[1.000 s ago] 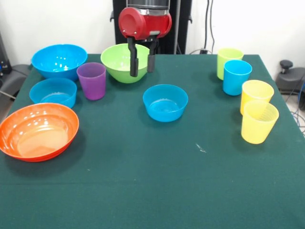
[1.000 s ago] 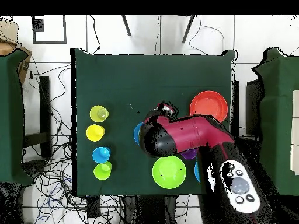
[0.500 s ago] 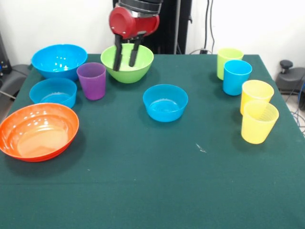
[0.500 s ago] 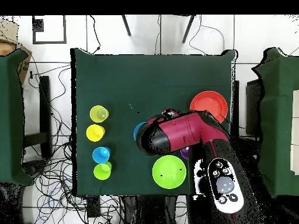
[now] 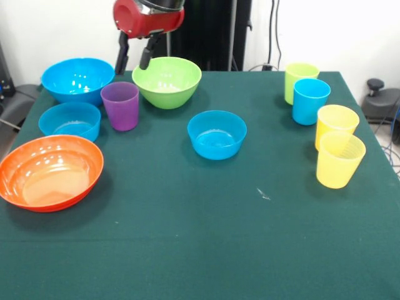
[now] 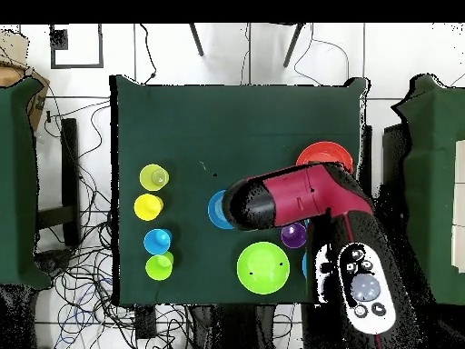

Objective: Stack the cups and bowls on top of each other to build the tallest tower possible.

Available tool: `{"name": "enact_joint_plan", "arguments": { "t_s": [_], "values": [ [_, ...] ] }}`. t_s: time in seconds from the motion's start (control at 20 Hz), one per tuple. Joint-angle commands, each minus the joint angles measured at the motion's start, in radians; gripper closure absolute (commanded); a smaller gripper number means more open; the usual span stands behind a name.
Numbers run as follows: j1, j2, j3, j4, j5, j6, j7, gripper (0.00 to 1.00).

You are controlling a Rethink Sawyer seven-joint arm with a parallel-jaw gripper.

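My gripper [image 5: 133,61] hangs open and empty above the purple cup [image 5: 120,105], between the large blue bowl [image 5: 77,78] and the lime green bowl [image 5: 167,81]. One small blue bowl [image 5: 70,120] sits left, another [image 5: 217,133] mid-table. The orange bowl [image 5: 49,172] lies front left. At the right stand the green cup [image 5: 300,79], the blue cup [image 5: 310,100] and two yellow cups [image 5: 336,124] [image 5: 339,160]. Each stands alone; no tower is in view. From overhead the arm [image 6: 291,200] hides the gripper and part of the orange bowl [image 6: 320,153]; the purple cup [image 6: 292,235] shows.
The green tablecloth [image 5: 206,237] covers the whole table. A black chair wheel [image 5: 375,84] sits past the right edge. From overhead, cables [image 6: 82,273] lie on the floor beside the table, and other green tables [image 6: 436,182] stand at both sides.
In the front view the gripper has swung left, from over the green bowl to above the purple cup. It stayed open. No cup or bowl moved.
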Motion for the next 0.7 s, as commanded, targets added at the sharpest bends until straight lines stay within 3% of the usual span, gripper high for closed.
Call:
{"name": "enact_joint_plan", "arguments": {
  "t_s": [0.05, 0.4, 0.7],
  "values": [
    [-0.033, 0.099, 0.06, -0.046, 0.02, 0.044, -0.076, 0.0],
    [-0.167, 0.115, 0.192, 0.02, 0.156, -0.022, -0.151, 0.0],
    [-0.195, 0.129, 0.224, 0.019, 0.171, 0.002, -0.139, 0.0]
  ]
}}
